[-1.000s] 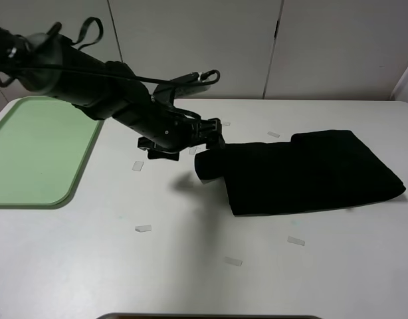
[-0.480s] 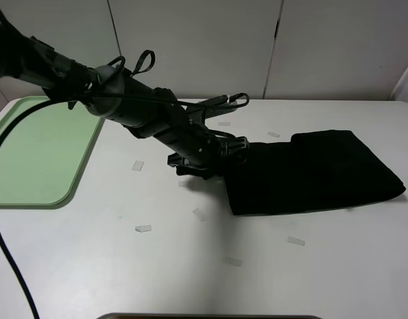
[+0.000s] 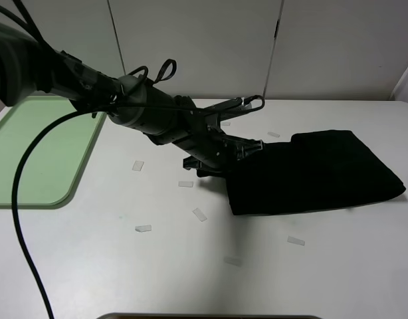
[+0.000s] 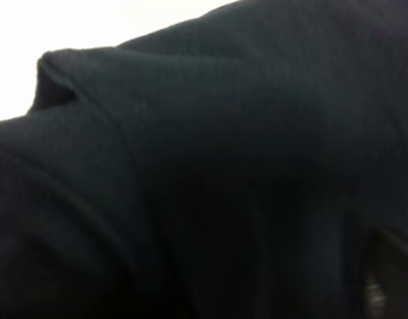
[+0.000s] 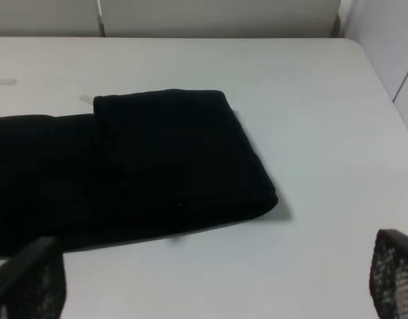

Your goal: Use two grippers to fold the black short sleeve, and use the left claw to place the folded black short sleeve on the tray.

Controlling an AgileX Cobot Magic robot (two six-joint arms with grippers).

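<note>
The black short sleeve [image 3: 310,173] lies folded into a thick rectangle on the right half of the white table. My left gripper [image 3: 247,149] reaches across and rests at the shirt's left end; its black fingers merge with the dark fabric. Blurred black fabric [image 4: 210,166] fills the left wrist view at very close range, so how the jaws stand does not show. The right gripper [image 5: 214,282] hangs open above the table in front of the shirt [image 5: 137,159], its fingertips [image 5: 28,279] far apart and holding nothing. The light-green tray [image 3: 38,159] sits at the far left.
Several small pale tape scraps [image 3: 200,214] are scattered on the table around the shirt. White cabinet panels [image 3: 191,46] stand behind the table. The table's right edge [image 5: 383,86] runs well clear of the shirt's far end.
The left arm has swung right and lowered until its gripper reached the shirt's left end. The shirt's body and the right gripper have not moved.
</note>
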